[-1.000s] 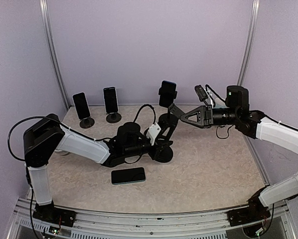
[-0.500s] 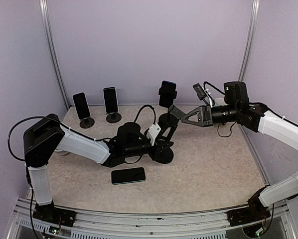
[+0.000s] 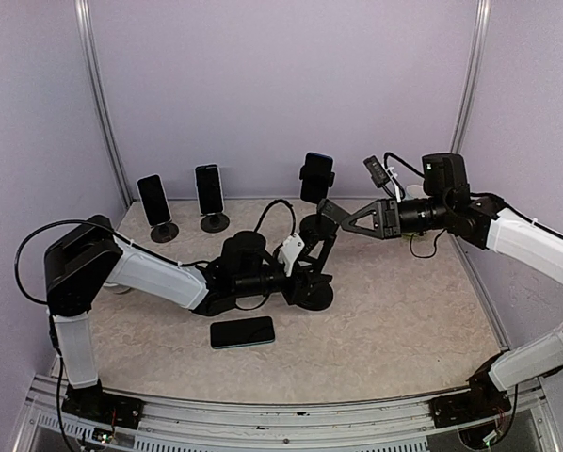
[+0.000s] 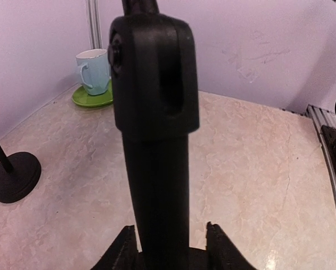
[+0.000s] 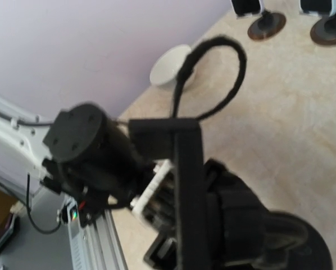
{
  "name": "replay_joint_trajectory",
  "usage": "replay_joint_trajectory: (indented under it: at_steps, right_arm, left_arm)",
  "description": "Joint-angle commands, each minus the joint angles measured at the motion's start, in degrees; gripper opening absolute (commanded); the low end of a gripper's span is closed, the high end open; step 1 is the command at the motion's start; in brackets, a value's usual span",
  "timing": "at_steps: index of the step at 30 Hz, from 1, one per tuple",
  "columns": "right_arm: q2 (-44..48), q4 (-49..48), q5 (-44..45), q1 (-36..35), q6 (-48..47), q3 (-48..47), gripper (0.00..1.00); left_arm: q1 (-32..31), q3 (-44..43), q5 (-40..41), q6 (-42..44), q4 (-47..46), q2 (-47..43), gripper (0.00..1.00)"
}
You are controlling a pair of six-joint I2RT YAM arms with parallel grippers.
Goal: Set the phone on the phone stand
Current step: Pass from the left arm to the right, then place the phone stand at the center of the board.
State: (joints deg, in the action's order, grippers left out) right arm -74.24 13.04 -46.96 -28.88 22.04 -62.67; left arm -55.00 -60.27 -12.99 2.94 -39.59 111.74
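Observation:
The phone (image 3: 242,331), dark and face up, lies flat on the table in front of the left arm, apart from both grippers. The black phone stand (image 3: 319,252) leans at mid table on its round base (image 3: 316,296). My left gripper (image 3: 303,281) is at the stand's stem. In the left wrist view the stem (image 4: 157,112) rises between my fingertips (image 4: 123,250), the left one against it. My right gripper (image 3: 348,222) is closed on the stand's head. The right wrist view shows that head edge-on (image 5: 187,185); its own fingers do not show there.
Three other phones stand on stands along the back wall (image 3: 154,201) (image 3: 209,190) (image 3: 316,177). A pale blue cup on a green saucer (image 4: 94,70) and another stand's base (image 4: 13,177) show in the left wrist view. A white bowl (image 5: 171,64) sits by the wall.
The right arm has turned a little, still on the stand's head. The stand's base and my left gripper have slid slightly to the right. The phone has not moved.

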Motion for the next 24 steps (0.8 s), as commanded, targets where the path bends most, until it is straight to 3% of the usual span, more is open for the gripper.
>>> replay_joint_trajectory:
  at_steps: [1, 6, 12, 24]
  right_arm:
    - [-0.67, -9.67, -3.9, 0.85, 3.74, -1.76, 0.0]
    - [-1.3, -2.7, 0.48, 0.85, -1.44, -5.89, 0.0]
    - [-1.01, -0.78, 3.65, 0.93, -6.32, -4.21, 0.0]
    - [-2.44, -1.72, 14.24, 0.75, -19.56, 0.8, 0.0]
  left_arm:
    - [-0.01, 0.43, -0.8, -0.33, -4.07, -2.14, 0.62]
    - [0.53, 4.96, 1.47, -2.09, -4.39, -6.11, 0.98]
    - [1.45, 13.48, 5.86, -5.1, -4.34, -13.36, 0.99]
    - [1.12, 23.91, 12.21, -9.63, 6.99, -25.95, 0.99]
